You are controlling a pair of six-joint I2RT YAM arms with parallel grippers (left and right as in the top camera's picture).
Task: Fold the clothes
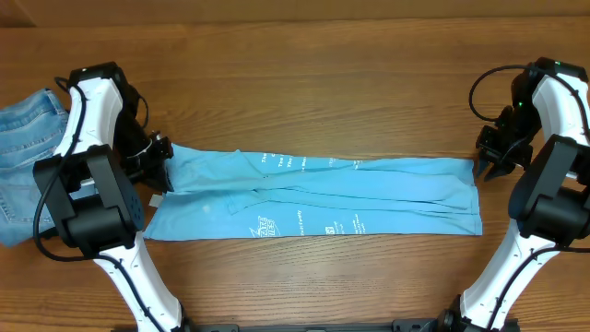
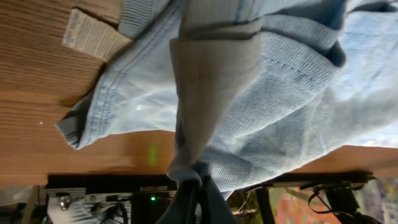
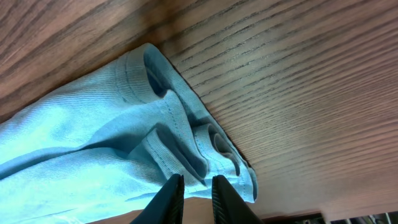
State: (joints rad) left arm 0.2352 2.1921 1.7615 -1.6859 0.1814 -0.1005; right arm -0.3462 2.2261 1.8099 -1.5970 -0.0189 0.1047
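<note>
The T-shirt [image 1: 313, 195] lies banded left-to-right; the left gripper [image 2: 191, 186] seemingly pinches one end, and the right gripper [image 3: 196, 194] has its jaws slightly apart.

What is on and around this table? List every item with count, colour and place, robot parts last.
T-shirt: one, light sky blue with white print, folded into a long strip across the middle of the table.
jeans: one pair, faded blue denim, bunched at the table's left edge and partly out of the overhead view.
table: one, brown wood grain, under everything.
arms: two, white and black, one at each end of the strip.
left gripper: one, black, at the T-shirt's left end, apparently pinching the cloth.
right gripper: one, black, at the T-shirt's right end, fingers nearly together. Whether it is gripping the hem is unclear.
</note>
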